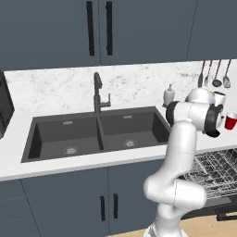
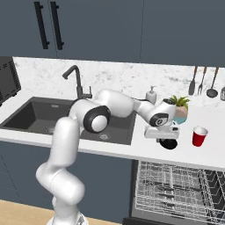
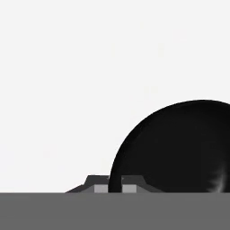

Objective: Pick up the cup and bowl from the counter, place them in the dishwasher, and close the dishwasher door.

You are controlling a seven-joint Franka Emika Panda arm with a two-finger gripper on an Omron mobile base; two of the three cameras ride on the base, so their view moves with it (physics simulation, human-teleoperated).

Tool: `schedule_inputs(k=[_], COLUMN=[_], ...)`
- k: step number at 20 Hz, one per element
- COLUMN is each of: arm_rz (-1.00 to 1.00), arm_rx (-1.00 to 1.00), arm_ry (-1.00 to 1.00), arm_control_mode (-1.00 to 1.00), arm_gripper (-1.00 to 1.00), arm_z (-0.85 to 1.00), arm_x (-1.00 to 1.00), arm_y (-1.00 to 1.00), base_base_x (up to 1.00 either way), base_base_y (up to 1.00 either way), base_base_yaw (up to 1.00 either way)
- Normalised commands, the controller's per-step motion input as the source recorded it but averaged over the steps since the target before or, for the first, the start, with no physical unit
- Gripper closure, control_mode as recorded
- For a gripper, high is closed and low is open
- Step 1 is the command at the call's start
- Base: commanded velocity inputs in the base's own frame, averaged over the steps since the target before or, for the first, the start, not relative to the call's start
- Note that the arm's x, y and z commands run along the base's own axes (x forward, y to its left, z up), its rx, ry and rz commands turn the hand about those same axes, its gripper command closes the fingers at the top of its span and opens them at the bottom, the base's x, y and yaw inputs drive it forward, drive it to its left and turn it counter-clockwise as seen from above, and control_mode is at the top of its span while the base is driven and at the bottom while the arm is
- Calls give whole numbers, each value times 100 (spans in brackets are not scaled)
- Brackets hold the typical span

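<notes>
In the right base view, going left to right: a dark appliance [image 2: 8, 79] sits at the left edge at about 9 o'clock. The dark double sink [image 2: 39, 115] with its black faucet [image 2: 77, 81] is set into the white marbled counter [image 2: 132, 151]. The white arm sweeps from 7 o'clock up and across to the centre right, where the gripper [image 2: 167, 139] points down onto the bowl [image 2: 169, 143], a small dark round dish lying on the counter just right of the sink.

A white soap dispenser [image 2: 151, 94] stands behind the hand, and the teal-and-beige plant pot [image 2: 179, 112] stands at 1 o'clock from the bowl, close by. The red cup [image 2: 199, 136] stands upright on the counter at 3 o'clock from the bowl, near but apart. Utensils [image 2: 202, 81] hang on the wall at the far right.

Below the counter edge, at 5 o'clock in the view, the dishwasher [image 2: 176, 193] stands open with its silver wire rack drawn out.

In the hand view the fingers [image 3: 104, 183] stand narrow, pinched on the bowl's [image 3: 179, 148] thin rim, one tip on each side of the wall, with the counter [image 3: 90, 67] white behind.

In the left base view the cup [image 1: 230, 121] shows at 3 o'clock, past the arm's wrist, above the dishwasher's [image 1: 215, 173] rack.
</notes>
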Motion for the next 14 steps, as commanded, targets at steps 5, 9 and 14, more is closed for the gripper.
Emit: schedule_inputs(k=[5, 9, 14], arm_rz=[22, 18, 3], arm_rx=[0, 0, 0], arm_ry=[-3, -1, 0], arm_control_mode=[-100, -100, -100], arm_gripper=[100, 100, 100], arm_z=[0, 0, 0], arm_x=[-100, -78, -25], arm_y=[31, 17, -2], base_base_x=[0, 0, 0], base_base_y=[0, 0, 0], base_base_yaw=[0, 0, 0])
